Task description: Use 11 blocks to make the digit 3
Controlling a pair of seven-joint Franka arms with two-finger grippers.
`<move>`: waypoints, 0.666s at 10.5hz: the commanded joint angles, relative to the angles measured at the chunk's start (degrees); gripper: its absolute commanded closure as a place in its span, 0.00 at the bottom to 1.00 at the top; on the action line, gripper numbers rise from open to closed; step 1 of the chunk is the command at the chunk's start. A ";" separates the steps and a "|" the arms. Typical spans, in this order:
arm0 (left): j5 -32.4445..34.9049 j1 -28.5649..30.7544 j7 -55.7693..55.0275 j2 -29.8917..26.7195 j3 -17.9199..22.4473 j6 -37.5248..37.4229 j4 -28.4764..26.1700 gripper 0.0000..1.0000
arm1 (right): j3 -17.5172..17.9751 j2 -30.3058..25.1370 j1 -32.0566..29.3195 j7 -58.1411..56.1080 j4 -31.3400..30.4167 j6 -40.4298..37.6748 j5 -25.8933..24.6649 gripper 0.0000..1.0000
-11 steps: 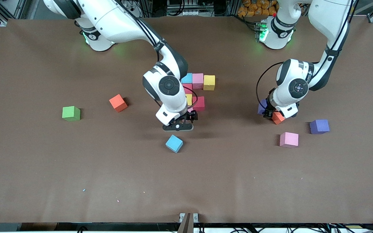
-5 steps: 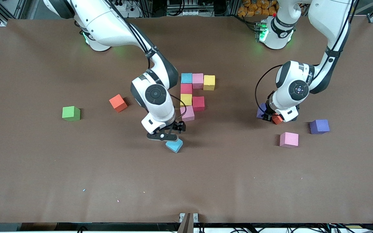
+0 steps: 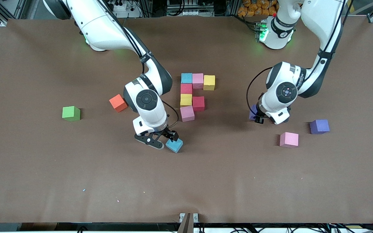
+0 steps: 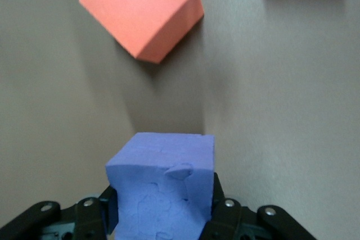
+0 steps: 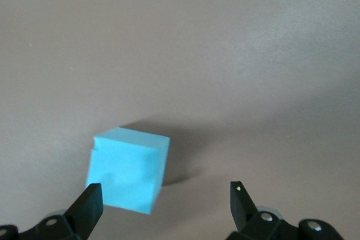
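Seven touching blocks [image 3: 193,94] are seen mid-table; the right gripper [image 3: 160,140] is positioned, fingers spread, beside a cyan block [image 3: 174,145].

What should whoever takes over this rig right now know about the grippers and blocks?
Left gripper: shut on a purple block, above the table near a loose orange block.
Right gripper: open, raised near the loose cyan block, not yet straddling it.
Done: seven cubes of the digit 3 placed.
Left: four more. Pink block, another purple and another orange lie loose.

Left hand [image 4: 163,217] clamped shut, right hand [image 5: 163,203] spread wide, both raised
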 commanded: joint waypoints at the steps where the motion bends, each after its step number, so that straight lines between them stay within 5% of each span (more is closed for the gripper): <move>1: 0.42 -1.41 -3.06 1.34 0.11 -2.75 3.38 0.83 | 0.40 1.12 -1.26 10.37 -0.56 6.69 0.15 0.00; 7: 0.33 -5.81 -10.44 3.62 0.11 -5.57 8.23 0.83 | 0.58 5.61 -0.82 19.12 3.47 6.19 0.67 0.00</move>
